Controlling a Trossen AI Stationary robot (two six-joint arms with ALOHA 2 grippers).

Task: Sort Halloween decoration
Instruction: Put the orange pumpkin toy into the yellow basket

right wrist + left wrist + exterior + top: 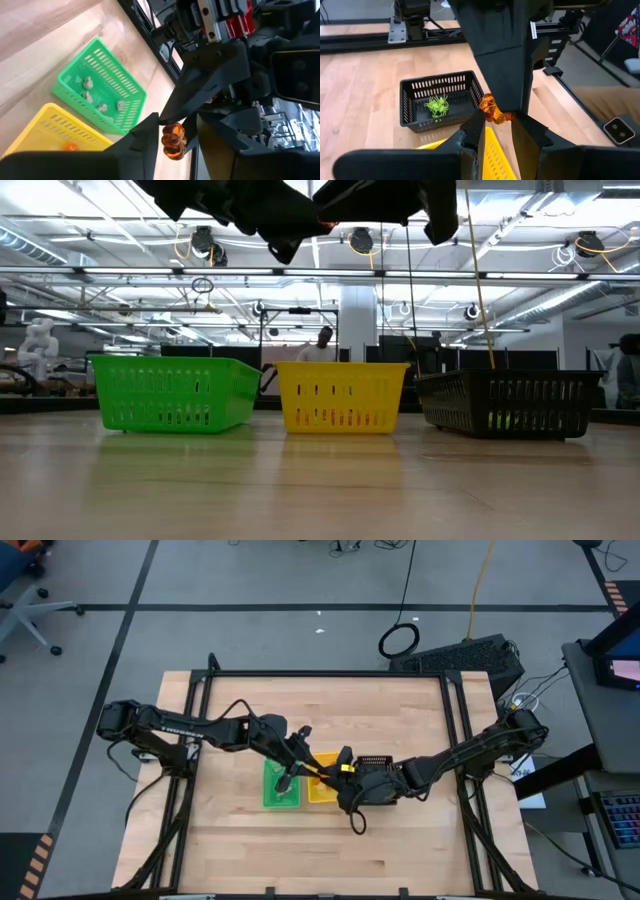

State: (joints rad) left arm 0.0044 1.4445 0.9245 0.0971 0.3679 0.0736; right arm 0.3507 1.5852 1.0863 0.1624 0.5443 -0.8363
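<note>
Midair, the right gripper closes on one orange trinket point(173, 141) the left gripper pinches above the yellow tray point(322, 791)

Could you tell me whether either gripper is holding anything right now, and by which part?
An orange trinket sits pinched between the left gripper's fingertips above the yellow tray; which part of it is gripped cannot be told.

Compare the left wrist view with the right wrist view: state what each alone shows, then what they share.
Only the left wrist view shows the black tray with a yellow-green spider trinket in it.

Only the right wrist view shows the green tray holding pale whitish trinkets, and an orange trinket lying in the yellow tray.

Both show the yellow tray and an orange pumpkin trinket between the fingers of the left gripper and right gripper, which meet at it.
</note>
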